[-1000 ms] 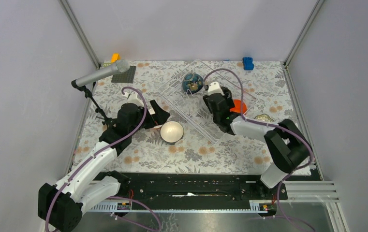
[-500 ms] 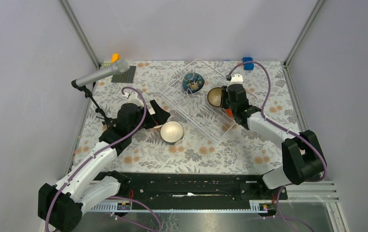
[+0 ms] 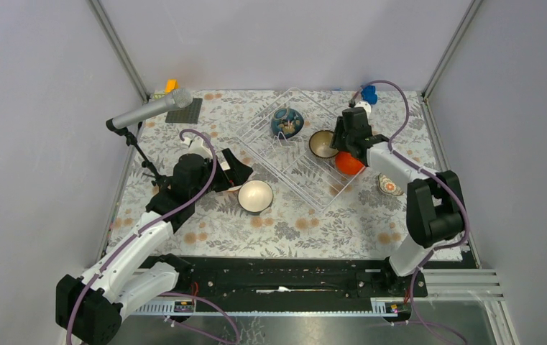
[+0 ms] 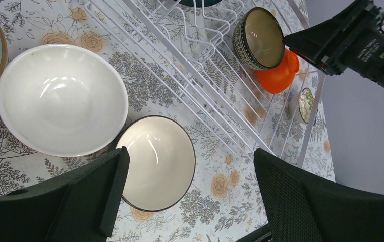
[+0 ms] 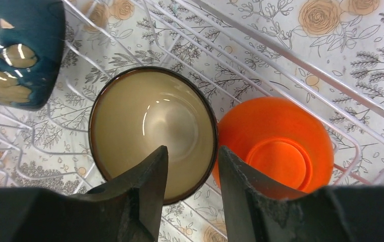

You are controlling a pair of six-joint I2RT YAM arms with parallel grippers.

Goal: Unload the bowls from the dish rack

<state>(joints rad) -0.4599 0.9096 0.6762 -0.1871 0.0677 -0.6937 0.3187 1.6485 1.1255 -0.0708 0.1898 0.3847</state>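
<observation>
Right gripper (image 5: 193, 151) straddles the brown bowl's (image 5: 144, 116) near rim inside the dish rack (image 3: 306, 180); whether it's clamped, can't tell. Orange bowl (image 5: 275, 146) sits just beside. Left gripper (image 4: 189, 151) spread wide over the cream bowl (image 4: 154, 166), outside the rack.

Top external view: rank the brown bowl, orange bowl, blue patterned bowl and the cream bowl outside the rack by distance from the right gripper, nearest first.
From the right gripper:
1. brown bowl: at its fingertips, inside the dish rack.
2. orange bowl: just beside it, at the rack's right corner.
3. blue patterned bowl: far-left part of the rack.
4. cream bowl: outside the rack, to its left.
</observation>
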